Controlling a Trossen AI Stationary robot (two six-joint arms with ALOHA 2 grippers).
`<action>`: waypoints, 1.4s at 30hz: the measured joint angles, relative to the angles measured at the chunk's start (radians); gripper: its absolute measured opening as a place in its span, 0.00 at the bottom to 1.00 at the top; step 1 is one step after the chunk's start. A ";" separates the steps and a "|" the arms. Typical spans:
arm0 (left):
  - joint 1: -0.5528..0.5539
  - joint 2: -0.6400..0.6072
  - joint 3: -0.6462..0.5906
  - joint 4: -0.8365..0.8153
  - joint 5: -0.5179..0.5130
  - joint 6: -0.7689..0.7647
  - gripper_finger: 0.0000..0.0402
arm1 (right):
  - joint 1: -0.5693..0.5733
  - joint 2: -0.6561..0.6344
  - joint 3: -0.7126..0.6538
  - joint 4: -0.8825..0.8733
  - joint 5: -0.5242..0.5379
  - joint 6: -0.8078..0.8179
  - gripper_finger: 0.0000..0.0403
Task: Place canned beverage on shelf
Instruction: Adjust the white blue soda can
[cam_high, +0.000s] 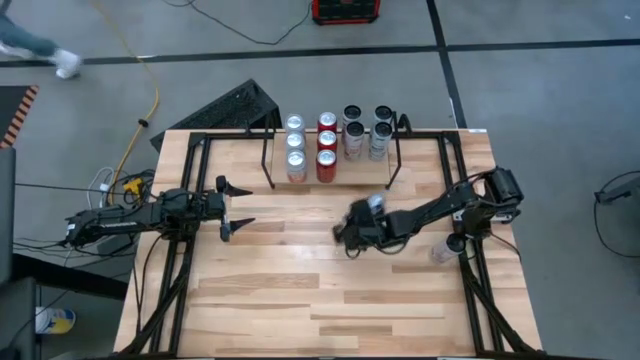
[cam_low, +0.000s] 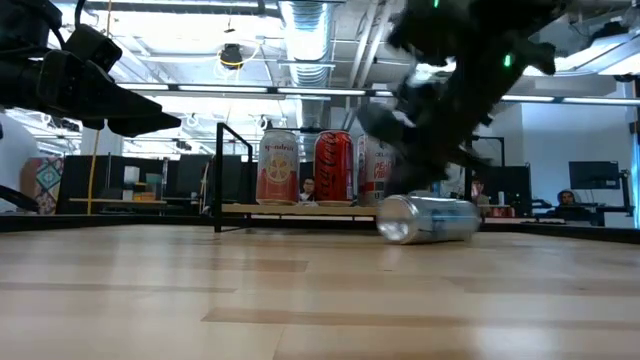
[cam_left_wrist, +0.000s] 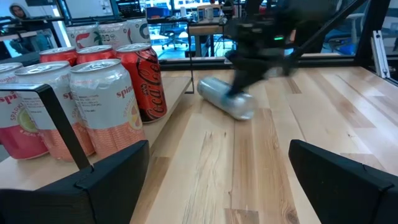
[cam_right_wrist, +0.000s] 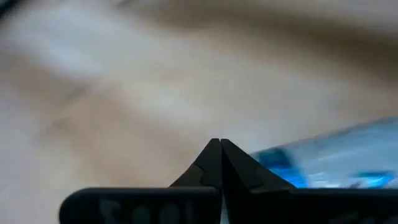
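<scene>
A silver can (cam_high: 375, 203) lies on its side on the wood table, in front of the shelf (cam_high: 330, 180); it also shows in the low view (cam_low: 430, 218) and the left wrist view (cam_left_wrist: 227, 99). The shelf's board (cam_low: 300, 208) carries several upright cans (cam_high: 326, 145). My right gripper (cam_high: 340, 237) is shut and slants down right beside the lying can; its fingertips (cam_right_wrist: 216, 144) reach past the can (cam_right_wrist: 323, 165) toward bare table. My left gripper (cam_high: 235, 208) stands open and level at the table's left, with nothing between its fingers (cam_left_wrist: 112, 180). My right gripper stands with its shut fingers (cam_left_wrist: 237, 90) slanting down close against the lying can's side (cam_left_wrist: 239, 106). I cannot tell whether they touch it. The can rests on the table along its length.
Black tubular rails (cam_high: 190, 200) run along both sides of the table. A second pale can-like thing (cam_high: 443, 250) stands near the right rail. The near half of the table (cam_high: 320, 300) is bare wood. People sit in the room beyond the shelf.
</scene>
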 joint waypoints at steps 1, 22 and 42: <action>0.000 0.000 0.000 0.000 0.000 0.000 0.93 | 0.005 0.000 0.002 0.076 -0.049 -0.062 0.06; 0.000 0.004 0.000 0.001 -0.001 0.000 0.93 | -0.037 0.141 0.323 0.044 -0.139 -0.223 0.06; 0.000 0.026 0.000 0.000 -0.001 0.000 0.93 | 0.029 0.254 0.679 -0.693 -0.217 -0.228 0.06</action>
